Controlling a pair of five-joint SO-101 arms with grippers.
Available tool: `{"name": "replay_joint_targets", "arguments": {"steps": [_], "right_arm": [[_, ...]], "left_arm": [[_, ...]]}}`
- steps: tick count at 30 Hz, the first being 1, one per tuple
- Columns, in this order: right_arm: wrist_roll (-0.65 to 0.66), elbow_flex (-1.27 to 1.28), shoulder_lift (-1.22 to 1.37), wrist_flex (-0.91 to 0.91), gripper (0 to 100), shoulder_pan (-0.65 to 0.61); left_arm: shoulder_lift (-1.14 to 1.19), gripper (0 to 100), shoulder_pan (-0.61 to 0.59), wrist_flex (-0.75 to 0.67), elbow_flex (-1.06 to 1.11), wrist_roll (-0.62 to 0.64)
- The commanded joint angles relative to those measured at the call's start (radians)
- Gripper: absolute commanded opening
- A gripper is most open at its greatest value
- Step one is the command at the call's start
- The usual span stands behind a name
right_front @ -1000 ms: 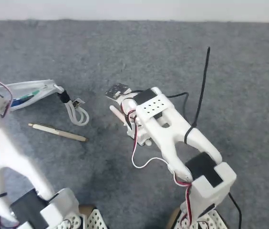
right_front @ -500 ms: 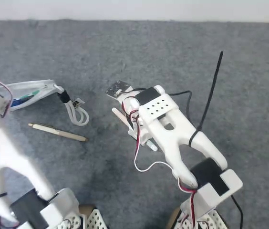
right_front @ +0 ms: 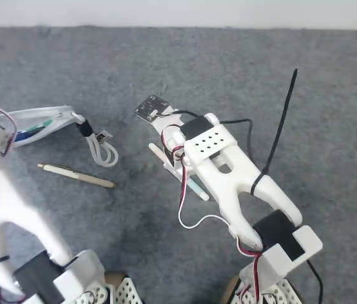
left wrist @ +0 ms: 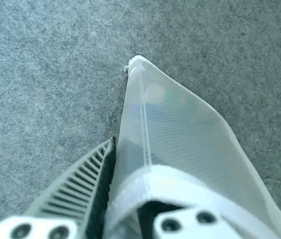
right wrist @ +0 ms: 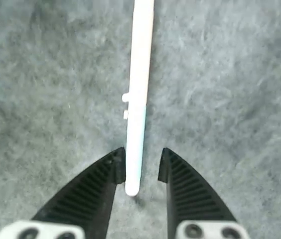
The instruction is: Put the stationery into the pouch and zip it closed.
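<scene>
My left gripper [left wrist: 125, 149], at the table's left edge, is shut on one end of the translucent white pouch [right_front: 45, 121] [left wrist: 180, 134], which slants down with green and blue items showing through it. A white cord loop [right_front: 102, 152] trails from the pouch's other end. My right arm [right_front: 216, 158] stands over a white pen [right_front: 159, 155] at the table's middle. In the right wrist view my right gripper [right wrist: 141, 154] is open, its fingers on either side of the pale blue end of the white pen [right wrist: 140, 74]. A cream pen [right_front: 77, 175] lies between the two arms.
Grey carpet [right_front: 305, 76] covers the table, with free room at the back and right. A black cable [right_front: 278, 126] rises from the right arm. A small grey board [right_front: 152, 109] sticks out from the right arm's wrist.
The right arm shifted slightly to the right and its wrist tilted, swinging the grey board outward. More of the white pen now shows below the arm. The left arm and pouch stayed still.
</scene>
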Motion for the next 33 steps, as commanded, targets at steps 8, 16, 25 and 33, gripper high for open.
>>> {"name": "replay_joint_targets", "arguments": {"steps": [8,16,25,33], "right_arm": [[0.0,-0.052,-0.042,-0.134,11.2,-0.042],[0.0,-0.058,0.056,-0.28,11.0,-0.067],[0.0,-0.058,0.125,-0.394,11.0,-0.085],[0.005,-0.078,0.186,-0.458,10.9,-0.097]], "left_arm": [[-0.051,1,-0.002,-0.028,-0.074,0.008],[-0.051,1,-0.002,-0.028,-0.074,0.008],[-0.051,1,-0.002,-0.026,-0.074,0.008],[-0.051,1,-0.002,-0.026,-0.074,0.008]]}}
